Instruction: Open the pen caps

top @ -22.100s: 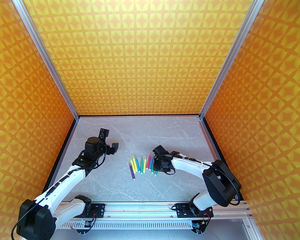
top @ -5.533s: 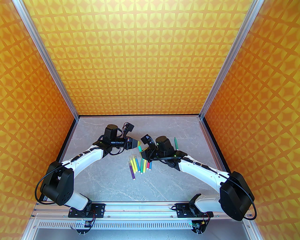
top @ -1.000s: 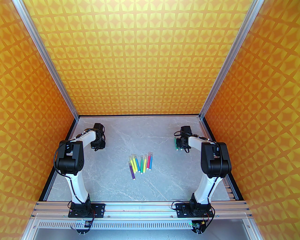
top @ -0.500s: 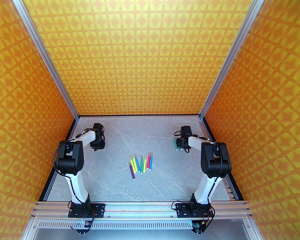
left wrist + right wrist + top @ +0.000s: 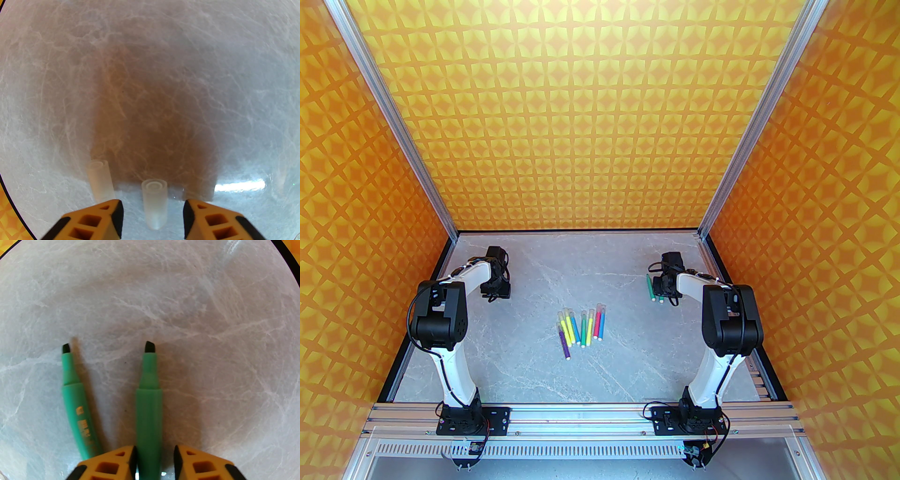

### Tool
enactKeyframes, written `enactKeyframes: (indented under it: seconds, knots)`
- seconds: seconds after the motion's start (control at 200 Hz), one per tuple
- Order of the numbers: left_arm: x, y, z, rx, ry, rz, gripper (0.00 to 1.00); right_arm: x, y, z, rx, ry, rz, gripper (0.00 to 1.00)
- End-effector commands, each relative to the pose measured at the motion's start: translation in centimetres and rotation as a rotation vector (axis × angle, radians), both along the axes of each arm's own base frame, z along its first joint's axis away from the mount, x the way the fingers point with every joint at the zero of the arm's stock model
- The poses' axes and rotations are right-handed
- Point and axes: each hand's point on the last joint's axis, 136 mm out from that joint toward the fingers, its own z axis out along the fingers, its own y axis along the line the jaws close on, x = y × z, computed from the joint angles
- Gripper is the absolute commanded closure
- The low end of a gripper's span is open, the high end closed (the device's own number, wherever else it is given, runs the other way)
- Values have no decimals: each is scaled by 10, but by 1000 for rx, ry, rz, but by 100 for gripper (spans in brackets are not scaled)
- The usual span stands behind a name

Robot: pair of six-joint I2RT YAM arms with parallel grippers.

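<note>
In the left wrist view my left gripper [image 5: 152, 219] is open low over the table, and a clear pen cap [image 5: 154, 201] lies loose between its orange fingers [image 5: 98, 220]. A second clear cap [image 5: 99, 179] lies just to the left of it. In the right wrist view my right gripper [image 5: 154, 461] is open around an uncapped green pen [image 5: 148, 404] that lies on the table. Another uncapped green pen [image 5: 77, 404] lies beside it on the left. Seen from above, the left gripper [image 5: 498, 293] is at the far left and the right gripper [image 5: 662, 289] at the far right.
Several capped pens [image 5: 581, 326] in purple, yellow, blue, green and pink lie in a row at the middle of the grey marble table [image 5: 600, 262]. Orange patterned walls close the table in on the left, back and right.
Over the last second both grippers have opened, the left letting go of the clear cap and the right of the green pen. Both arms stayed where they were.
</note>
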Motion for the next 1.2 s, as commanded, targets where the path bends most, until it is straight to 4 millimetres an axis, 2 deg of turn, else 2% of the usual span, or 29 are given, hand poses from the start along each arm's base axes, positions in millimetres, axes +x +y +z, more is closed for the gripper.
enactKeyframes:
  seconds: [0.0,0.1,0.24,0.355,0.525,0.66,0.755,0.98,1.195]
  knots:
    - [2,-10,35,-38,-76,-1,43,-9,-8,31,-32,-35,-23,65]
    - [4,-25,52,-87,-129,-25,39,-15,-5,55,-15,-73,-24,60]
    - [7,-42,77,-137,-202,-59,33,-26,10,84,38,-131,-7,56]
    - [4,-60,95,-205,-283,-126,28,-41,36,95,33,-147,40,53]
    - [-10,-88,115,-359,-428,-213,23,-76,93,88,115,-106,153,50]
    - [-26,-96,119,-426,-517,-236,15,-102,127,80,122,-49,227,49]
    - [-32,-102,123,-468,-568,-259,13,-118,151,75,143,-11,269,49]
    - [-37,-107,127,-511,-648,-277,11,-133,204,62,200,63,344,49]
    - [-41,-107,133,-504,-716,-304,10,-140,238,44,241,108,341,50]
